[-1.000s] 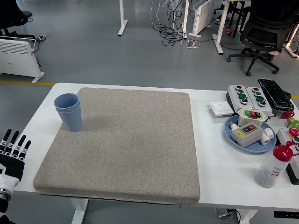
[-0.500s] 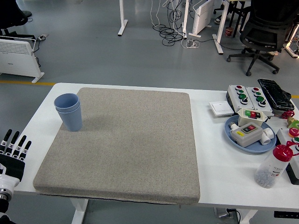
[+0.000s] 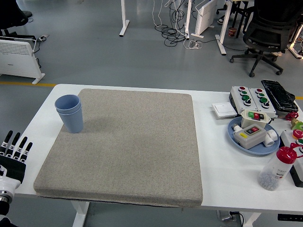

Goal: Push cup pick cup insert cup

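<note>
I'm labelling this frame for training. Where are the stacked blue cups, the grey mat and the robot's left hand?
stacked blue cups (image 3: 71, 116), head view, on the outer cup's side wall.
grey mat (image 3: 132, 142), head view, on its bare middle.
left hand (image 3: 12, 153), head view, on the hand's back, below the fingers.

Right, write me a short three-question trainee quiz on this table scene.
1. True or false: the blue cups are nested one inside the other.
2. Where on the grey mat do the cups stand? A far left corner, B centre, C near right corner.
3. Fill in: the left robot hand is at the table's near ___ corner, fingers extended, holding nothing.

Key: 1 true; 2 A; 3 left.
</note>
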`<control>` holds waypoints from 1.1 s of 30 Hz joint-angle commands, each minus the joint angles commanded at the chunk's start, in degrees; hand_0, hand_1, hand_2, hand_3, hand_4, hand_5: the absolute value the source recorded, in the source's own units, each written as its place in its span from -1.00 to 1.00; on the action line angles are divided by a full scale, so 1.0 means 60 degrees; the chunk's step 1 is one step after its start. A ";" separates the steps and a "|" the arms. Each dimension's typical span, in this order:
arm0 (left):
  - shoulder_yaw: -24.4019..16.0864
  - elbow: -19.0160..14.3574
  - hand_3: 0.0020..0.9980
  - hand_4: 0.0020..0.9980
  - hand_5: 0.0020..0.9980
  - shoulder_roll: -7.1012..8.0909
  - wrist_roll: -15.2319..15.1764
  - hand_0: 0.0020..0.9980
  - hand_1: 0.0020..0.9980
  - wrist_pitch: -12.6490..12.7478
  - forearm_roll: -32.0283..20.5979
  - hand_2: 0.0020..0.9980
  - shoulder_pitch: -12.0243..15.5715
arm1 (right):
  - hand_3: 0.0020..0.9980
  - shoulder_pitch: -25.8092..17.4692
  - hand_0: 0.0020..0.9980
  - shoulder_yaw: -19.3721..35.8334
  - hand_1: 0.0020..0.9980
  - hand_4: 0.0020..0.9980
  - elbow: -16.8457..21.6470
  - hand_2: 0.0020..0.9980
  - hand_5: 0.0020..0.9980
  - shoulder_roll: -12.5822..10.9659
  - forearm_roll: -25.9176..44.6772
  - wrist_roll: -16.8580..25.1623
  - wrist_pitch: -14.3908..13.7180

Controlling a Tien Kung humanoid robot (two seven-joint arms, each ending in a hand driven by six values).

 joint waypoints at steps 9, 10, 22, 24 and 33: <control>0.0017 0.0000 0.66 0.15 1.00 0.0000 -0.0006 0.73 0.72 -0.0001 -0.0006 0.75 -0.0018 | 0.13 0.0011 0.49 0.0009 0.36 -0.83 -0.0001 0.36 -0.02 -0.0003 -0.0016 -0.0005 0.0000; 0.0025 0.0004 0.66 0.15 1.00 -0.0003 -0.0007 0.73 0.72 0.0000 -0.0008 0.75 -0.0021 | 0.13 0.0011 0.49 0.0031 0.36 -0.83 -0.0002 0.36 -0.02 -0.0003 -0.0048 -0.0018 -0.0002; 0.0195 0.0033 0.67 0.15 1.00 0.0063 -0.0022 0.73 0.72 0.0003 -0.0033 0.76 -0.0007 | 0.13 -0.0094 0.49 0.0166 0.36 -0.83 0.0010 0.36 -0.02 0.0016 -0.0324 -0.0102 -0.0035; 0.0231 0.0032 0.67 0.15 1.00 0.0086 -0.0025 0.73 0.72 0.0000 -0.0037 0.76 0.0001 | 0.13 -0.0115 0.49 0.0157 0.36 -0.83 0.0009 0.36 -0.02 0.0019 -0.0312 -0.0092 -0.0040; 0.0311 0.0065 0.67 0.15 1.00 0.0134 -0.0037 0.73 0.72 -0.0001 -0.0056 0.76 0.0047 | 0.13 -0.0197 0.49 0.0051 0.36 -0.83 -0.0003 0.36 -0.02 0.0039 -0.0125 -0.0026 -0.0050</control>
